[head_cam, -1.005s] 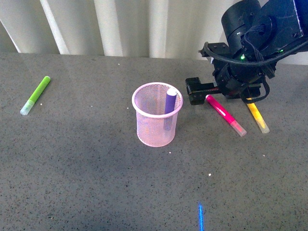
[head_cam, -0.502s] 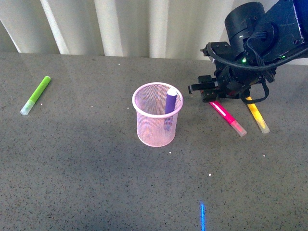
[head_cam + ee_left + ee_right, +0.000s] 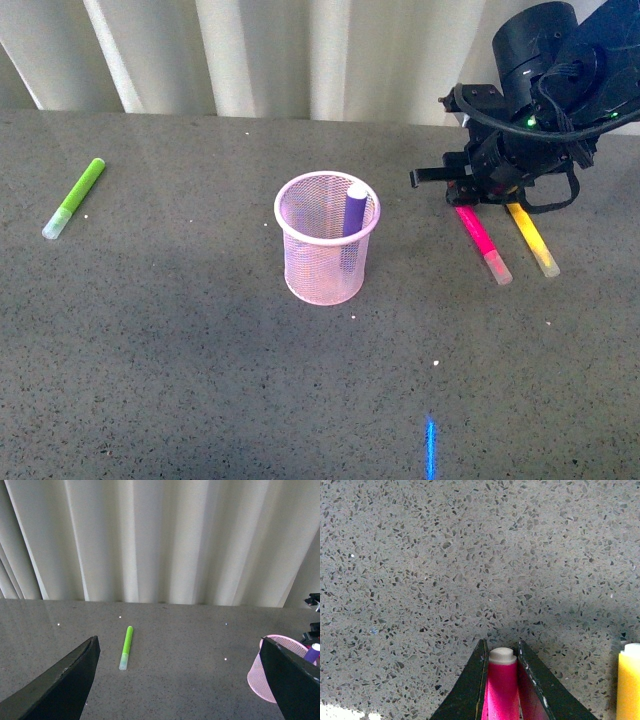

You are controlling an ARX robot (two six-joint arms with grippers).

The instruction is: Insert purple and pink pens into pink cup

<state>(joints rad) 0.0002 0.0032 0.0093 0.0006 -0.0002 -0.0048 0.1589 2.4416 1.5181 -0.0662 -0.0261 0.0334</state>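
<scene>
Gripping pink pen (image 3: 483,238) at far end, right jaws clenched on barrel; pen lying on surface (image 3: 200,350), just beside yellow marker (image 3: 532,239); purple pen (image 3: 353,210) standing inside pink cup (image 3: 325,262); left jaws spread wide, empty; 1 green marker (image 3: 75,197) far left.

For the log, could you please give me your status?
Left end effector open. Right end effector shut on pink pen. Purple pen in pink cup. Yellow marker alongside, untouched.

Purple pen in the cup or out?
In. The purple pen stands inside the pink cup, its end poking above the rim.
</scene>
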